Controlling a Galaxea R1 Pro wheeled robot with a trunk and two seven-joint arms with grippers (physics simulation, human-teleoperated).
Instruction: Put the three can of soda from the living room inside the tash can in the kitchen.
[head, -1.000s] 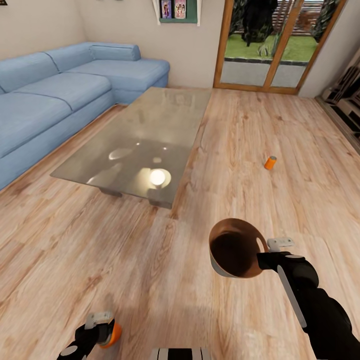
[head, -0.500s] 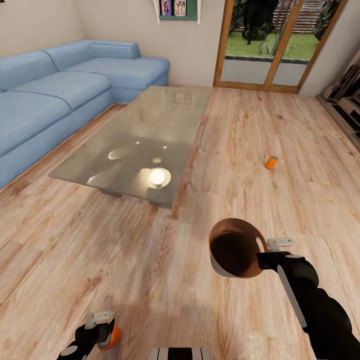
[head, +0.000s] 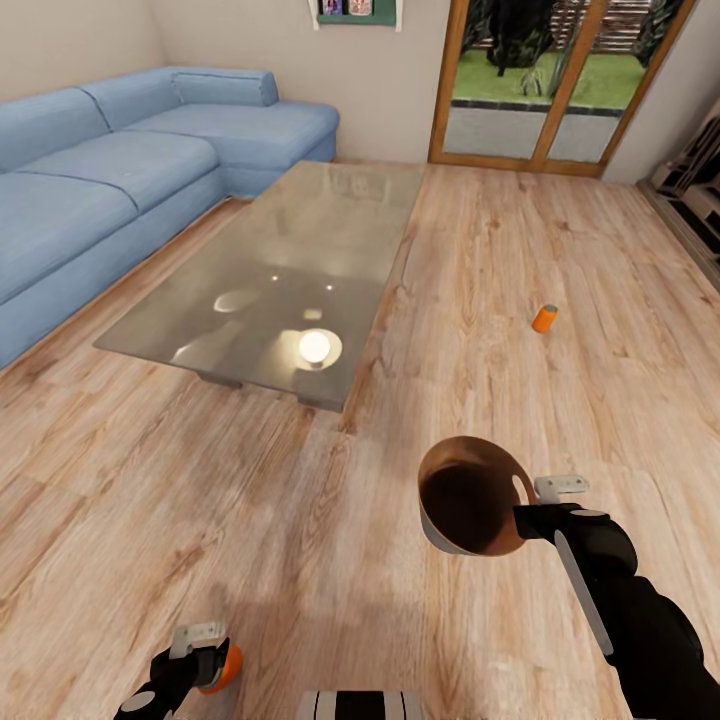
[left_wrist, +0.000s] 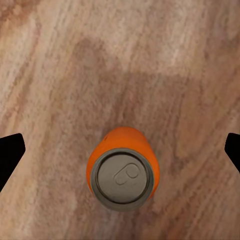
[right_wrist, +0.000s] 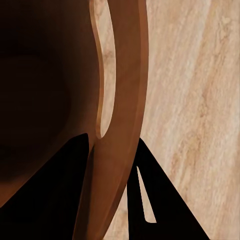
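An orange can of soda stands upright on the wood floor, silver top facing the left wrist camera. My left gripper hangs over it, open, fingers spread wide on either side without touching. The head view shows this can beside the left gripper at the bottom left. A second orange can stands on the floor far ahead to the right. My right gripper is shut on the rim of the trash can, held above the floor, brown inside showing. Its rim runs between the right fingers.
A glass coffee table stands ahead on the left, with a blue sectional sofa behind it. Glass doors are at the back. Shelving lines the right wall. Open plank floor lies between me and the far can.
The whole head view has shifted slightly, so the camera moved. Both grippers, the trash can and the near can keep their places in the picture.
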